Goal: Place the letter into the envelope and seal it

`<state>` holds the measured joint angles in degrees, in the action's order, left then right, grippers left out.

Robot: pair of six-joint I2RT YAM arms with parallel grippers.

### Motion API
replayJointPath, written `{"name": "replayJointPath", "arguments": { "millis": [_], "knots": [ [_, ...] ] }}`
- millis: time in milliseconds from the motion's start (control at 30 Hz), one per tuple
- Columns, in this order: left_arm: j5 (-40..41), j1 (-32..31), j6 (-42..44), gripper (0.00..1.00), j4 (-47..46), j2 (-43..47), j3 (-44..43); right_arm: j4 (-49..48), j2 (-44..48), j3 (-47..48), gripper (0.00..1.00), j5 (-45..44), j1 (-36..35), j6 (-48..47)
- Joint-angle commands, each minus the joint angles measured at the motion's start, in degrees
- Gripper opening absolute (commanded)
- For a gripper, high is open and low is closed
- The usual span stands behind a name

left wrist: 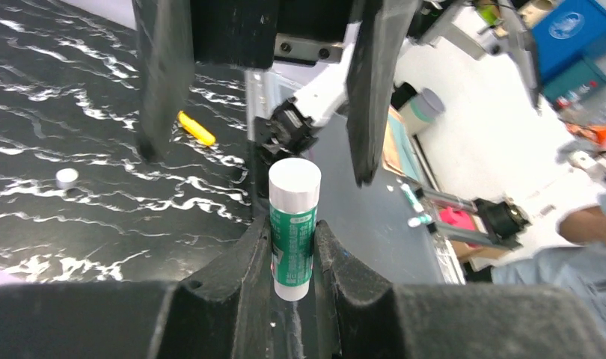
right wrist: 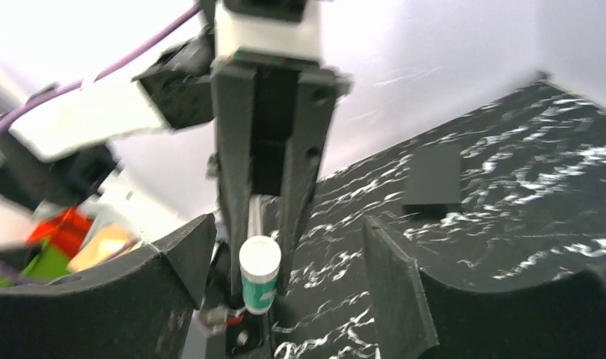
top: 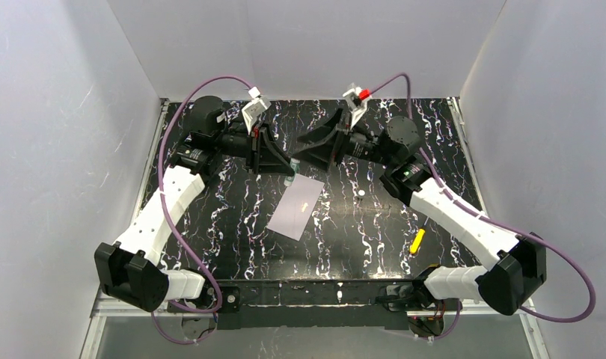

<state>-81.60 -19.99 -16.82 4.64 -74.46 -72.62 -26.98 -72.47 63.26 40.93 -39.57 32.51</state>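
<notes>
Envelope (top: 294,209) near left tool (left wrist: 292,233), glue stick (left wrist: 294,187) in its grip; right tool (right wrist: 285,250) released.

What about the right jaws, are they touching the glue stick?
Apart. The right wrist view shows the glue stick standing between the right gripper's open jaws with space either side; the left gripper clamps it.

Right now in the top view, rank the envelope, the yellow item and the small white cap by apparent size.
Largest: envelope.
Next: yellow item.
Smallest: white cap.
All sit at similar depth, so nearness barely matters.
</notes>
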Motion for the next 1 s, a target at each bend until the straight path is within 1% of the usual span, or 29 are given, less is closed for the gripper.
{"name": "replayJointPath", "arguments": {
  "millis": [0, 33, 100, 133, 167, 300, 333, 367, 400, 433, 533, 667, 700, 767, 800, 900, 967],
  "knots": [
    [8.29, 0.56, -6.40, 0.00, -7.94, 2.37, 2.52, 2.62, 2.45, 1.59, 0.82, -22.25, 0.64, 3.98],
    [9.89, 0.56, -6.09, 0.00, -7.91, 2.43, 2.55, 2.34, 2.56, 0.73, 0.83, -24.40, 0.56, 6.34],
    [13.54, 0.56, -5.85, 0.00, -7.89, 2.91, 3.02, -1.36, 2.54, -2.11, 0.84, -26.99, 0.15, 11.13],
    [15.87, 0.56, -5.57, 0.00, -7.50, 3.30, 3.10, -0.96, 2.18, -2.11, 0.84, -28.01, -0.50, 12.64],
    [16.91, 0.54, -5.44, 0.00, -7.79, 3.59, 3.26, 1.22, 1.83, -1.22, 0.84, -29.78, -1.29, 12.96],
    [24.62, 0.56, -3.58, 0.00, -5.59, 4.81, 3.07, 13.68, 0.06, 4.04, 0.83, -40.27, -7.53, 7.06],
    [25.11, 0.56, -3.06, 0.00, -5.18, 4.80, 2.92, 15.51, -0.57, 5.20, 0.80, -43.28, -8.56, 6.04],
    [24.73, 0.54, -2.83, 0.00, -5.02, 4.53, 2.74, 17.55, -1.30, 6.33, 0.77, -45.33, -9.41, 5.60],
    [23.78, 0.52, -2.56, 0.00, -5.00, 4.17, 2.51, 18.86, -1.99, 7.17, 0.70, -46.99, -10.09, 5.39],
    [22.87, 0.51, -2.32, 0.00, -4.16, 3.84, 2.21, 19.28, -2.65, 7.74, 0.60, -48.02, -10.43, 4.91],
    [21.95, 0.52, 0.13, 0.00, -0.48, 3.28, 0.92, 20.70, -3.92, 8.97, 0.46, -51.02, -10.83, 4.16],
    [22.66, 0.60, 2.09, 0.00, 2.67, 3.15, 0.15, 21.78, -4.29, 10.02, 0.44, -52.90, -11.14, 2.98],
    [22.76, 0.65, 2.00, 0.00, 2.40, 3.16, 0.26, 22.48, -4.55, 10.50, 0.42, -52.94, -11.14, 2.81],
    [23.57, 0.65, 1.11, 0.00, 1.78, 3.09, 0.30, 23.64, -4.97, 11.42, 0.29, -52.25, -11.18, 2.61],
    [23.81, 0.65, 0.89, 0.00, 1.63, 2.94, 0.13, 23.77, -5.15, 11.64, 0.21, -51.35, -11.15, 2.52],
    [24.40, 0.63, -0.78, 0.00, 1.01, 2.54, -0.43, 24.02, -5.49, 12.54, 0.01, -46.87, -11.14, 2.52],
    [24.07, 0.65, -2.65, 0.00, -0.40, 2.48, -0.38, 23.86, -5.50, 12.96, 0.01, -44.06, -11.06, 2.67]
  ]
}}
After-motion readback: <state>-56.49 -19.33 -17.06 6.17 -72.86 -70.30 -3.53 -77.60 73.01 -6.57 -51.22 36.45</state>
